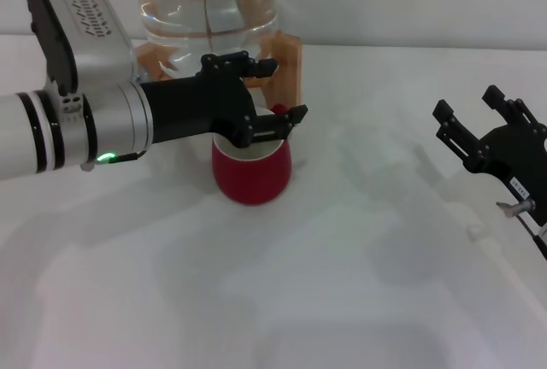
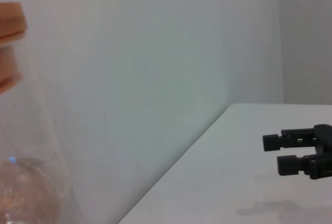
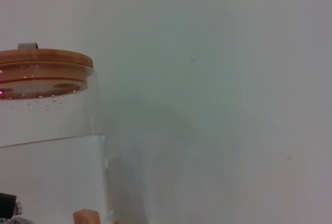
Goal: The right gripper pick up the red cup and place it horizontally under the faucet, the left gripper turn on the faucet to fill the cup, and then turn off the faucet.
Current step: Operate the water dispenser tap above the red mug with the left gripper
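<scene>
The red cup (image 1: 252, 177) stands upright on the white table, right in front of the glass water jar (image 1: 205, 10). My left gripper (image 1: 286, 91) reaches in from the left, just above the cup's rim, and its black fingers are spread open in front of the jar's base. The faucet is hidden behind this gripper. Far to the right my right gripper (image 1: 468, 104) hovers open with nothing between its fingers, well clear of the cup. It also shows far off in the left wrist view, right gripper (image 2: 301, 154).
The jar rests on a wooden stand (image 1: 291, 70) at the back of the white table (image 1: 342, 284) and has a wooden lid (image 3: 44, 73). A pale wall rises close behind the jar.
</scene>
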You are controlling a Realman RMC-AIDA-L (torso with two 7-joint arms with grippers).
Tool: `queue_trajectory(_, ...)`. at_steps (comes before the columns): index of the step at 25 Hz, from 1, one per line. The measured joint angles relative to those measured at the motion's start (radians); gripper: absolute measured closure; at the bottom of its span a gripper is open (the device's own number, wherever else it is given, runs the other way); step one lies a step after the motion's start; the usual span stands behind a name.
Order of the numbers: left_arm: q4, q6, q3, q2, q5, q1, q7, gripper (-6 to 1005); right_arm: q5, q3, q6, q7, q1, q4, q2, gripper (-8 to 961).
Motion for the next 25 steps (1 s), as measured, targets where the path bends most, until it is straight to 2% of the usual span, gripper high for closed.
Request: queue_trajectory(25,0.001,0.004,-0.036,0.000,0.040,-0.021,0.000,243,-0.002,0.000,-0.001,0.000,-0.001,0.001,-0.001,145)
